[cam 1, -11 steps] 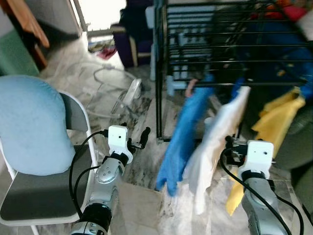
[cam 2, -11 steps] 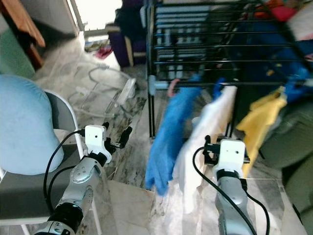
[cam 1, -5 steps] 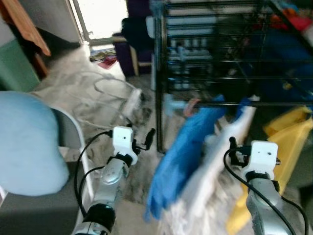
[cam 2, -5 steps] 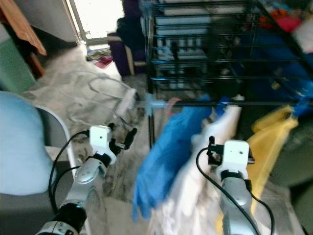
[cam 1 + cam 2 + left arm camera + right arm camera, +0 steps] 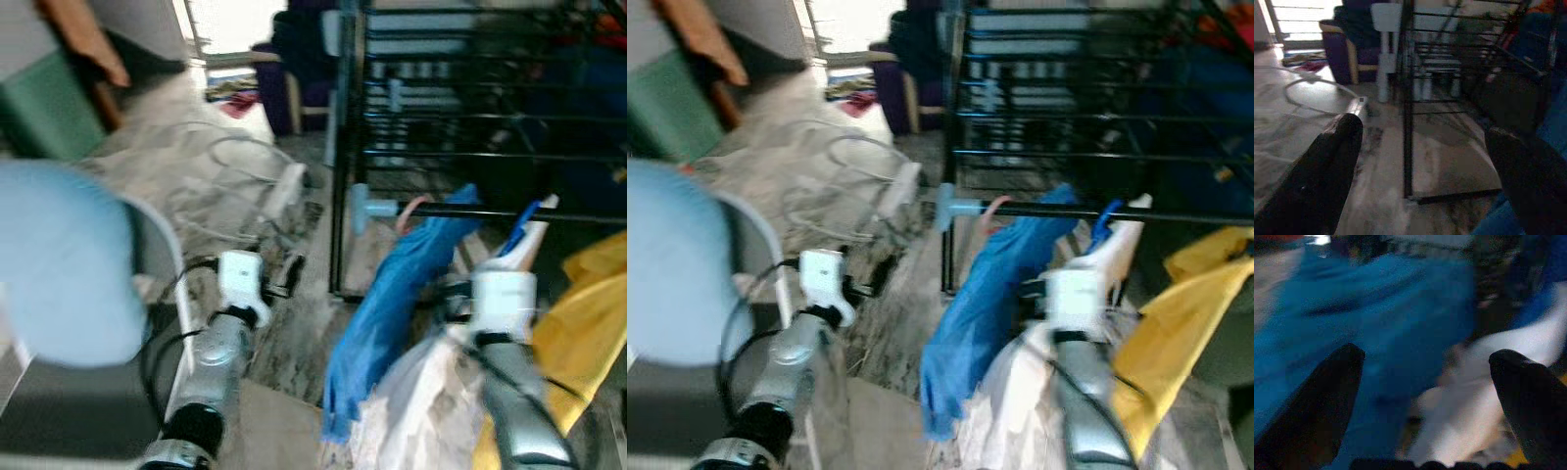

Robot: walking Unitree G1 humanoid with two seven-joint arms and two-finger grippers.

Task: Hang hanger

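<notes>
**Hanger looks like it's on the rack already, both grippers empty**

Head views, pretty blurry: the black drying rack point(image 5: 470, 117) fills the upper right. On its near rail hang a blue garment point(image 5: 392, 304), a white garment point(image 5: 1097, 284) and a yellow cloth point(image 5: 1176, 333). A blue hanger hook point(image 5: 1104, 217) sits over the rail at the white garment's top, so the hanging seems mostly done. What's left is probably just backing off. The left gripper point(image 5: 289, 274) hovers over the marble floor point(image 5: 186, 166) beside a folding chair point(image 5: 157, 245) with a light blue cushion point(image 5: 59, 264).

Left wrist view: jaws wide apart, nothing between them, facing the rack's legs.

Right wrist view: right gripper point(image 5: 1425, 377) jaws spread wide, empty, close to the blue and white fabric.

No readable labels or writing anywhere.
</notes>
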